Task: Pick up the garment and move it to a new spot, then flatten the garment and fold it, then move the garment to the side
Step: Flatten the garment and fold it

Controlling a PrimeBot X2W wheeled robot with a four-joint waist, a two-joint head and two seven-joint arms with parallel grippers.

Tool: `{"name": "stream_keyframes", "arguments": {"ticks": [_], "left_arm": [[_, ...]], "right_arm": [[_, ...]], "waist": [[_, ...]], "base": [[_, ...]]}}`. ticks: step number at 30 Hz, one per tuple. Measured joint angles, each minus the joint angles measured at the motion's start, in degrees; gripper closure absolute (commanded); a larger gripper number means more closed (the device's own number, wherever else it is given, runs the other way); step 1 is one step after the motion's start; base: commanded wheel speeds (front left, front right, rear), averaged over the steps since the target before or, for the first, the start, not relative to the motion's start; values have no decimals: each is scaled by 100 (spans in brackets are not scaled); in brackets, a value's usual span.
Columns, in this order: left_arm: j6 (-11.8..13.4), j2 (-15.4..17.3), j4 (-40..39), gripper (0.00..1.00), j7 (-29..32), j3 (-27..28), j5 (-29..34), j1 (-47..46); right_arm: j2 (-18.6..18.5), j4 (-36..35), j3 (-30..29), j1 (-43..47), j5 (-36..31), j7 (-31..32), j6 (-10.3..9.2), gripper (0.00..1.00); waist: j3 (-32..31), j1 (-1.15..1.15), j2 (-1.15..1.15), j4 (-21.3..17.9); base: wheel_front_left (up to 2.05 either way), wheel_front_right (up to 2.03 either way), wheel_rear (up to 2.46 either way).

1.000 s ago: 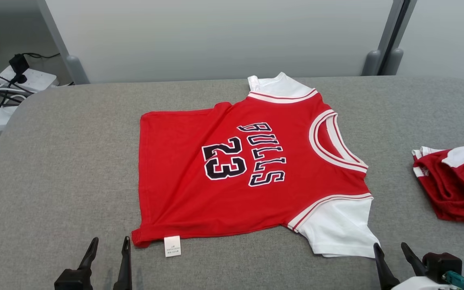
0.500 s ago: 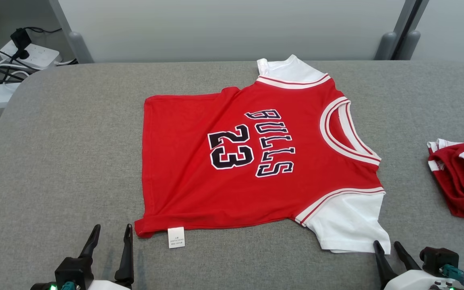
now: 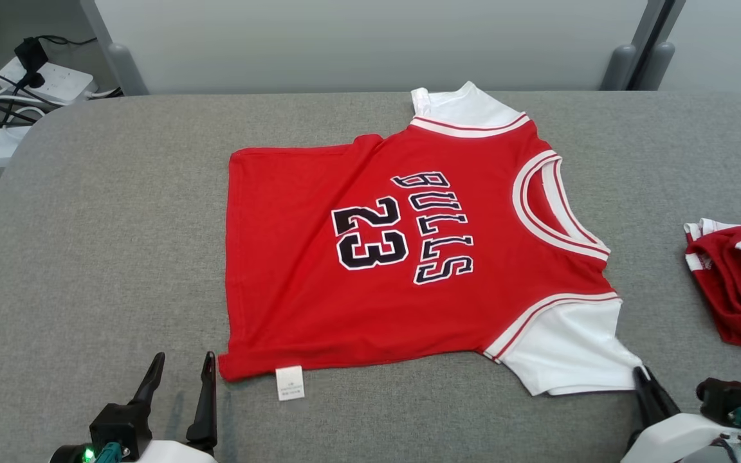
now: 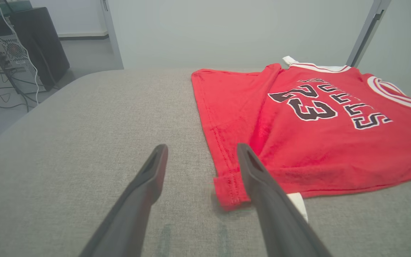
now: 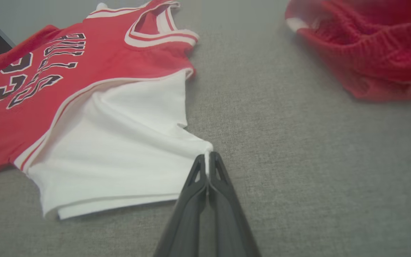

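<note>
The red jersey (image 3: pixel 357 257), printed BULLS and 23, lay spread flat in the middle of the grey padded surface (image 3: pixel 87 257), with its hem to the left and its neck opening to the right. A white care label (image 3: pixel 289 383) stuck out from the near left hem corner. The right gripper (image 3: pixel 640 373) sat at the near right. Its jaws were pressed together on the outer corner of the near white sleeve (image 3: pixel 570 347), and the cloth was drawn to a point where they pinched it. The left gripper (image 3: pixel 184 357) stood just beside the near left hem corner, its jaws apart and holding nothing. In the left wrist view that corner showed between them. A second red and white garment (image 3: pixel 737 283) lay crumpled at the right edge, well apart from the jersey. A power strip (image 3: pixel 55 80) with cables sat beyond the far left corner.
</note>
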Motion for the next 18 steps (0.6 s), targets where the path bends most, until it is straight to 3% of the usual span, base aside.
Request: {"name": "stream_keyframes", "arguments": {"ticks": [18], "left_arm": [[0, -2, 1252, 0, 0, -536, -922, -269]], "right_arm": [[-211, -231, -180, 343, -260, 0, 1, 100]], "waist": [[-87, 0, 0, -309]], "base": [[0, 0, 0]]}}
